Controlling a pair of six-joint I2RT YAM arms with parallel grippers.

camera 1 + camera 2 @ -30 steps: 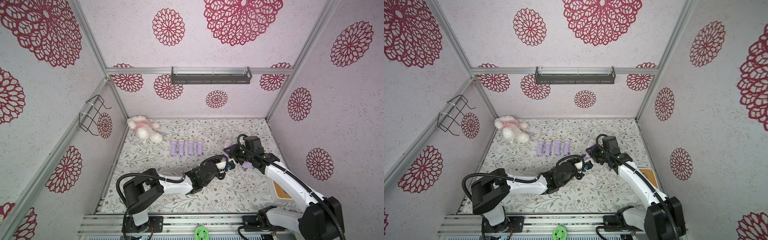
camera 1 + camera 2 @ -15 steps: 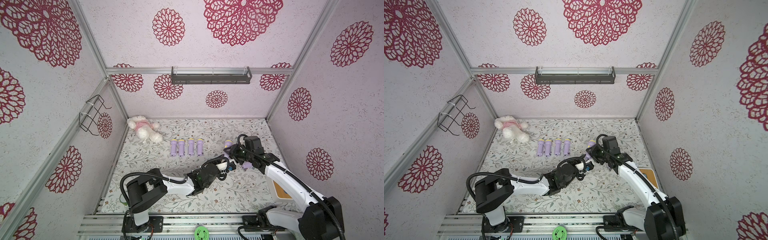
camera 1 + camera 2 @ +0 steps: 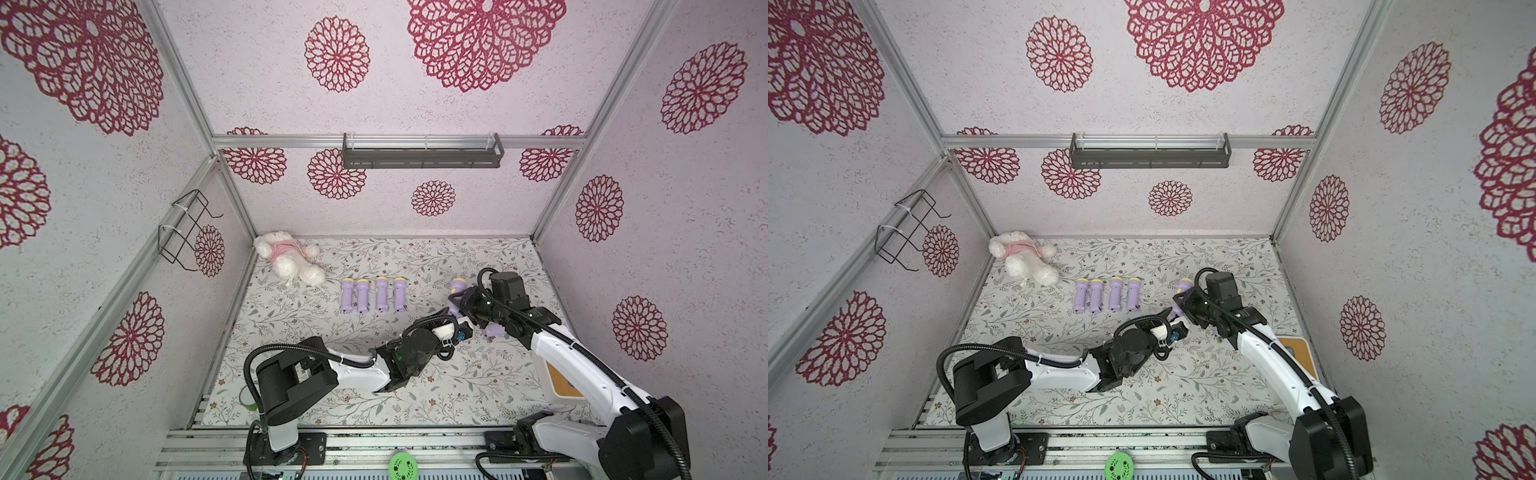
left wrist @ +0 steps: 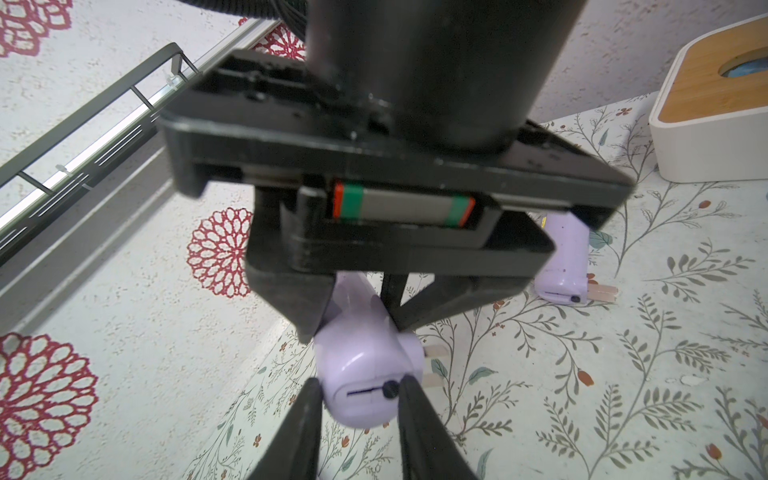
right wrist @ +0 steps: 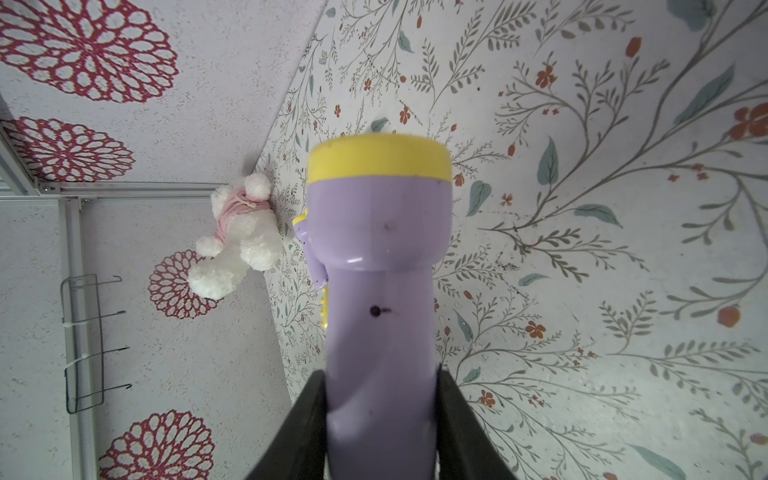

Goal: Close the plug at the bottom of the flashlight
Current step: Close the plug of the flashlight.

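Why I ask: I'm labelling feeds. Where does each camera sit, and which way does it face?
Both top views: high at the front, looking down and back over the floral table; the left arm and right arm show.
Left wrist: on the left arm, looking past the left gripper at the bottom end of the flashlight.
Right wrist: on the right arm, looking past the right gripper along the flashlight to its yellow head.
Shared: both wrist views show that flashlight.

4 flashlights (image 3: 381,296) amid bare mat (image 3: 299,324)
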